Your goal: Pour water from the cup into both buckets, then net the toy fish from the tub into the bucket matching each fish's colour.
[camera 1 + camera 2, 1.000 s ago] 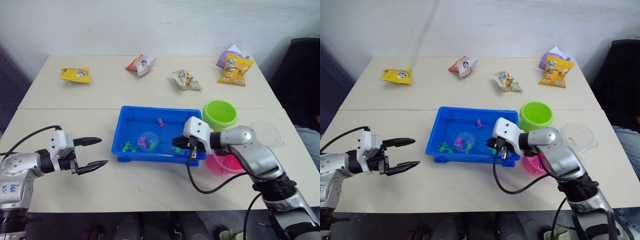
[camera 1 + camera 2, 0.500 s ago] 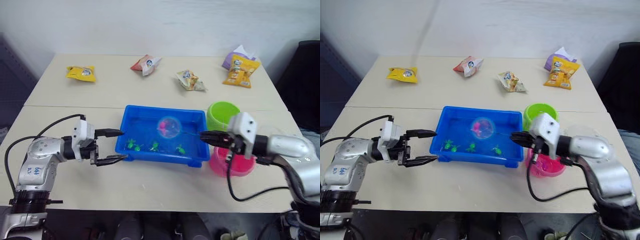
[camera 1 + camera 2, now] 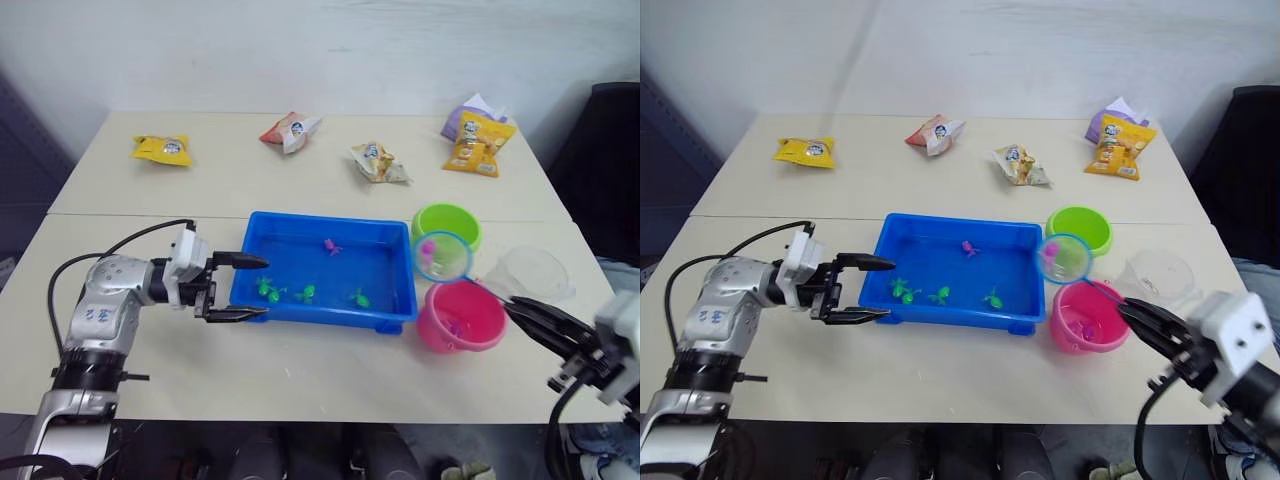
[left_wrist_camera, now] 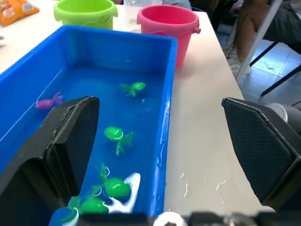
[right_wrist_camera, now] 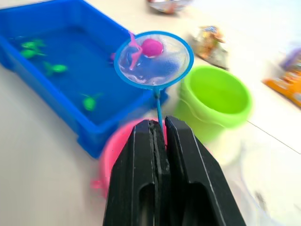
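- Right jaws (image 5: pixel 158 136) clamped on net (image 3: pixel 443 256) handle, hoop up by pink bucket (image 3: pixel 462 317) (pink fish (image 5: pixel 151 47) inside) for the drop.
- Left jaws (image 3: pixel 240 288) wide open, empty, hovering over tub's left edge.

You are looking down on two pale beige tables (image 3: pixel 300 380) pushed together, a seam running across between them. Behind them stands a plain white wall (image 3: pixel 330 50). A dark chair (image 3: pixel 600 150) sits at the right edge, and another dark shape (image 3: pixel 25 140) at the far left
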Available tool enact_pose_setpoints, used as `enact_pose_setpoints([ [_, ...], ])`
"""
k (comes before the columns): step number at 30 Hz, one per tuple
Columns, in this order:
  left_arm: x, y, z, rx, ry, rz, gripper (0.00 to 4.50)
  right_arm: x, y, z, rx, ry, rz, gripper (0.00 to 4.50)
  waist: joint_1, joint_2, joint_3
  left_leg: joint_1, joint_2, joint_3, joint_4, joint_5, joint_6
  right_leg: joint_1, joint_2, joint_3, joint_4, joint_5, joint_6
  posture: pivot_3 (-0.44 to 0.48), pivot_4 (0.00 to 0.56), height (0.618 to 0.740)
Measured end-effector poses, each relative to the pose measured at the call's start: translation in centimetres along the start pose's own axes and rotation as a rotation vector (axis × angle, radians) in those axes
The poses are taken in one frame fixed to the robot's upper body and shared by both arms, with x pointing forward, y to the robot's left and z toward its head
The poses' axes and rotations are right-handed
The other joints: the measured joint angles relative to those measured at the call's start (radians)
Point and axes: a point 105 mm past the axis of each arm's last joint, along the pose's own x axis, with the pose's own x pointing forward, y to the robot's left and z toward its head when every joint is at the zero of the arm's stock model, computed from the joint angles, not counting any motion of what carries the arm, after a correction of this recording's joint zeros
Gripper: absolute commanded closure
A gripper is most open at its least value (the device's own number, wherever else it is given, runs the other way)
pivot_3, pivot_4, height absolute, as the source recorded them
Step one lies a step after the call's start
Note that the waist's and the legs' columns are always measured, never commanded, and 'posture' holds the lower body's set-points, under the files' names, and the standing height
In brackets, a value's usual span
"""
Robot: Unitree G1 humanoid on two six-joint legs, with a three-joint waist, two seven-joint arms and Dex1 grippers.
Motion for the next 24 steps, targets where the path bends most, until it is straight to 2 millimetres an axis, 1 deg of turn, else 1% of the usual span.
enact_pose_setpoints([
  [5,0.9,0.5,-0.1,-0.002,-0.005,-0.039,0.02,-1.3,-0.8,-1.3,-0.153,0.028,-0.076,4.50,-0.005,0.000,0.000,0.001,0.000,0.002,0.000,0.002,-0.004,0.000,0.001,0.003,0.000,0.000,0.001,0.000,0.150,0.740],
  [8,1.4,0.7,0.2,0.011,-0.010,-0.054,0.02,-2.1,-1.5,-3.1,-0.258,0.060,-0.133,4.50,-0.002,0.000,0.000,0.001,0.000,0.002,0.000,0.003,-0.005,0.000,0.002,0.003,0.000,0.000,0.001,0.000,0.150,0.740],
  [11,1.6,0.7,0.3,0.005,-0.013,-0.057,0.02,-2.5,-1.8,-3.4,-0.360,0.029,-0.183,4.50,-0.005,0.000,0.000,0.001,0.001,0.003,0.000,0.003,-0.006,-0.001,0.002,0.003,0.000,0.000,0.001,0.000,0.150,0.740],
  [13,1.7,0.7,0.3,-0.004,-0.015,-0.058,0.02,-2.6,-1.6,-3.5,-0.457,0.015,-0.188,4.50,-0.004,0.000,0.000,0.002,0.001,0.003,0.000,0.003,-0.006,0.000,0.002,0.003,0.000,0.000,0.001,0.000,0.150,0.740],
  [15,1.8,0.8,0.5,-0.012,-0.015,-0.054,0.02,-2.5,-1.1,-4.0,-0.586,0.020,-0.170,4.50,-0.004,0.000,0.000,0.001,0.001,0.002,0.000,0.003,-0.006,-0.001,0.002,0.003,0.000,0.000,0.001,0.000,0.150,0.740],
  [18,2.2,0.7,1.2,0.002,-0.016,-0.058,0.02,-2.5,-0.6,-4.7,-0.736,0.023,-0.150,4.50,-0.004,0.000,0.000,0.002,0.000,0.003,0.000,0.004,-0.007,0.000,0.002,0.004,0.000,0.000,0.001,0.000,0.150,0.740],
  [21,2.6,0.6,1.7,0.008,-0.021,-0.058,0.02,-2.5,-0.3,-5.1,-0.835,0.021,-0.142,4.50,-0.004,0.000,0.000,0.002,0.001,0.003,0.000,0.004,-0.008,0.000,0.002,0.004,0.001,0.000,0.001,0.000,0.150,0.740],
  [24,3.4,0.2,2.2,-0.031,-0.088,-0.049,0.02,-2.7,-0.2,-5.4,-0.998,0.033,-0.151,4.50,-0.004,0.000,0.000,0.002,0.001,0.003,0.000,0.005,-0.008,-0.001,0.002,0.005,0.001,0.000,0.000,0.000,0.150,0.740],
])
